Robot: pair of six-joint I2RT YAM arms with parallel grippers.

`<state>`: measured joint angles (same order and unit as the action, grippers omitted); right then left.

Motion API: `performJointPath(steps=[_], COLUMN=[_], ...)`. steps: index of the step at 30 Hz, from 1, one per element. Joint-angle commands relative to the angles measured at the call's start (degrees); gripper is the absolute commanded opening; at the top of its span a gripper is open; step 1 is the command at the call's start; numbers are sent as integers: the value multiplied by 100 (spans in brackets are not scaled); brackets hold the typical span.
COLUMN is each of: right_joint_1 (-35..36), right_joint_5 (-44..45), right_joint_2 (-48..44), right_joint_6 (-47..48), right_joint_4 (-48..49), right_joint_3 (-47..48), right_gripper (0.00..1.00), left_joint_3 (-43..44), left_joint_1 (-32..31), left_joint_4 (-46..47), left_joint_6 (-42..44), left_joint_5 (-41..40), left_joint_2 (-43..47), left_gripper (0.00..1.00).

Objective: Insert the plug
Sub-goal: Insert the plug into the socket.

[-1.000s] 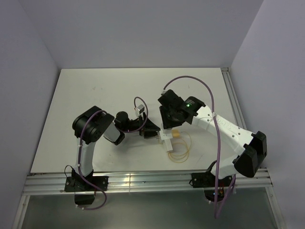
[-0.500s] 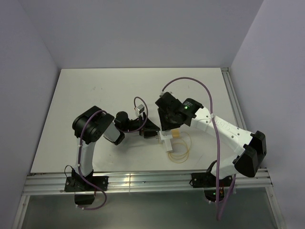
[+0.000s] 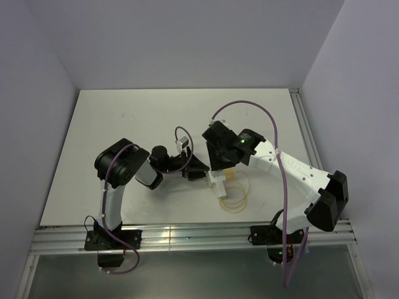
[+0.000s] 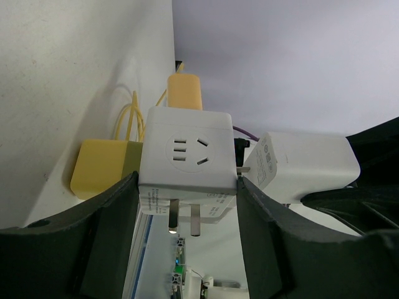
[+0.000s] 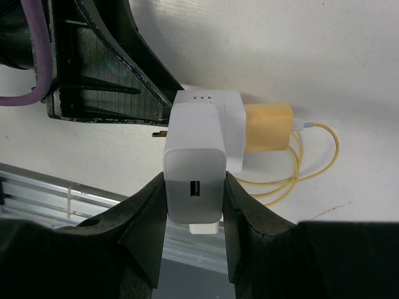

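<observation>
My left gripper [image 4: 187, 208] is shut on a white cube socket adapter [image 4: 187, 156], one finger on each side, the cube's own prongs pointing back at the wrist. My right gripper [image 5: 194, 208] is shut on a white USB charger [image 5: 194, 156] and holds it against the cube's side face. In the left wrist view the charger [image 4: 305, 165] sits tilted at the cube's right face, with a prong showing in a thin gap between them. In the top view both grippers meet at the cube [image 3: 216, 179]: left gripper [image 3: 198, 169], right gripper [image 3: 219, 163].
A yellow plug [image 5: 268, 128] sits in another face of the cube, and its yellow cable [image 3: 234, 198] lies coiled on the white table [image 3: 124, 118] just right of it. A metal rail [image 3: 187, 237] runs along the near table edge.
My right gripper has shifted slightly left with the charger, closer onto the cube. The left arm and the cube have stayed put.
</observation>
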<state>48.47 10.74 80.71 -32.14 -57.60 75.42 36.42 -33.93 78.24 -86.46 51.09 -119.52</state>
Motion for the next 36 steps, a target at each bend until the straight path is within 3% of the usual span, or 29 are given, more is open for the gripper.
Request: performJointPath(steps=[1, 15, 36], right_joint_1=[5, 22, 75], right_joint_5=[534, 446, 138], right_joint_2=[-82, -450, -169], right_joint_6=[67, 111, -38], right_joint_4=[-102, -5, 267], right_joint_3=[105, 193, -282], right_gripper=[0, 0, 0], left_joint_3=[-144, -109, -127], left_joint_1=[53, 71, 71], left_joint_4=[833, 755, 781], left_joint_6=[322, 349, 322], left_joint_5=[-11, -20, -47], left_joint_2=[-53, -62, -27], left_gripper=[1, 1, 1])
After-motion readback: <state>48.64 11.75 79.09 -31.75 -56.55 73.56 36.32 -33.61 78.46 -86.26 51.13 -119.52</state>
